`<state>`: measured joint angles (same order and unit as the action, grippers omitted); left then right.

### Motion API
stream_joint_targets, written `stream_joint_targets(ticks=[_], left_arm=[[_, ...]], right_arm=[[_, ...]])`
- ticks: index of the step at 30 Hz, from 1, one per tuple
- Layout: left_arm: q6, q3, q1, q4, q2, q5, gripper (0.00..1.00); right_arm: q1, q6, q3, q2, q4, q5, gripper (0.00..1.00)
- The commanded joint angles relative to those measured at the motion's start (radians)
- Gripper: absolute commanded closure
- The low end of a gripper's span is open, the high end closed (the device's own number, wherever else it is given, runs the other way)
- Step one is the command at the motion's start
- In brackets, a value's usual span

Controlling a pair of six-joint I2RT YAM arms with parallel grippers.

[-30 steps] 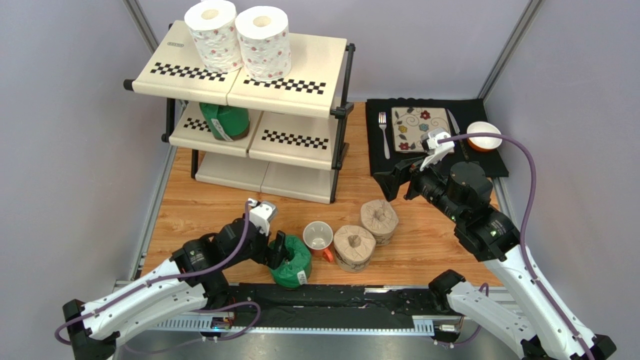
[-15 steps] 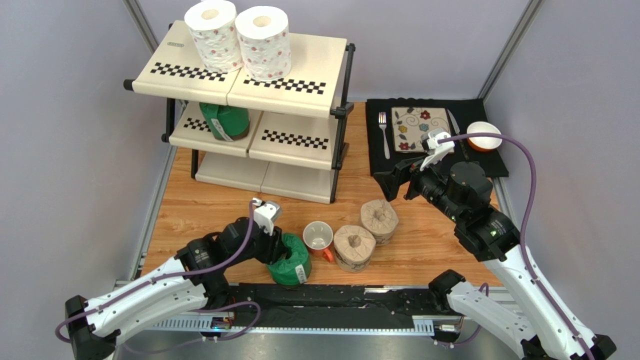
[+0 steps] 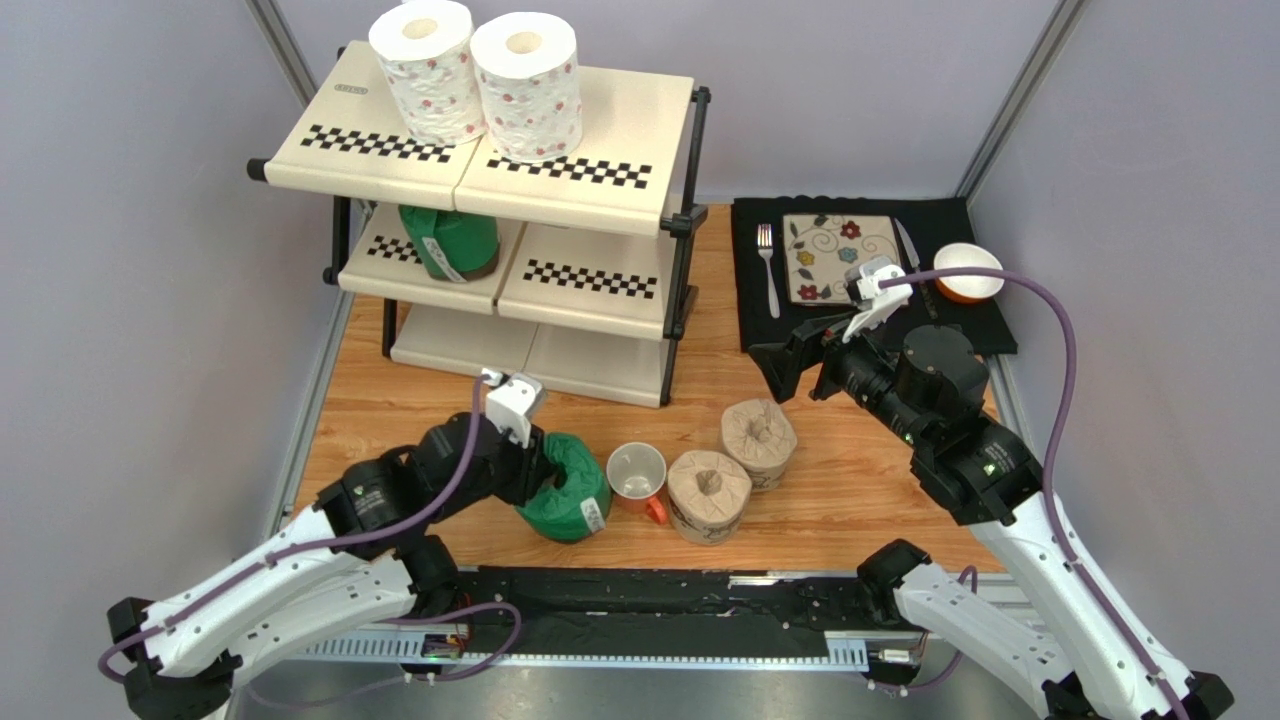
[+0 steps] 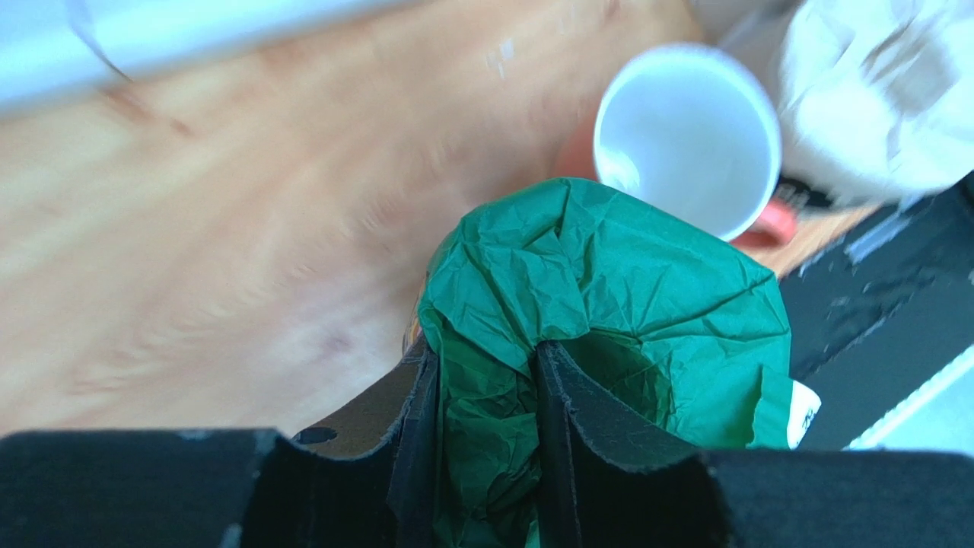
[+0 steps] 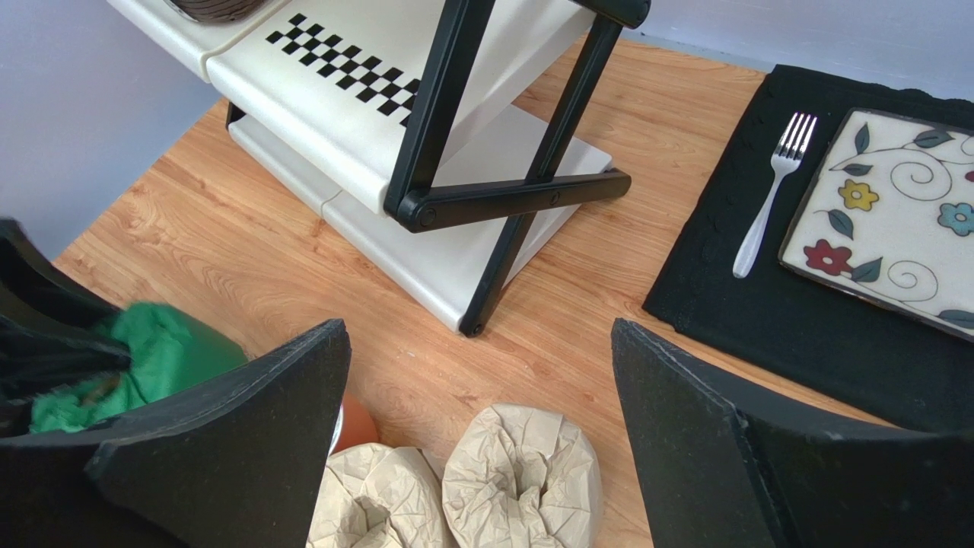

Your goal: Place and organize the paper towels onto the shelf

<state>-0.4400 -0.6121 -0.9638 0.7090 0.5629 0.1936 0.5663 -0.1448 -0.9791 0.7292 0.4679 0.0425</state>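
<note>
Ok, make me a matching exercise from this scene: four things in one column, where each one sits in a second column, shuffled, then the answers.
Things
1. white floral rolls
2. tan rolls
3. fork
4. green roll nearest the mug

Places
A. on the black placemat
B. pinched in the left gripper
C. on the top tier of the shelf
D. on the table beside the mug

Pairs: 1-C, 2-D, 3-A, 4-B
</note>
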Motion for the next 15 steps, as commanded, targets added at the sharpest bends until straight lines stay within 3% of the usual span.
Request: stream_joint_targets(ticks=[1, 6, 15], left_arm=[[0.075, -0.216, -0.004, 0.024, 0.029, 0.168, 0.75], [0.194, -0.356, -0.004, -0.041, 0.074, 0.297, 0.75], [0.424, -0.407, -0.004, -0.414, 0.111, 0.418, 0.75]], right_arm=[[0.003, 0.008, -0.01, -0.016, -0.015, -0.016, 0.11], [0.003, 0.011, -0.009, -0.016, -0.012, -0.018, 0.11], [0.003, 0.024, -0.015, -0.025, 0.012, -0.038, 0.11]])
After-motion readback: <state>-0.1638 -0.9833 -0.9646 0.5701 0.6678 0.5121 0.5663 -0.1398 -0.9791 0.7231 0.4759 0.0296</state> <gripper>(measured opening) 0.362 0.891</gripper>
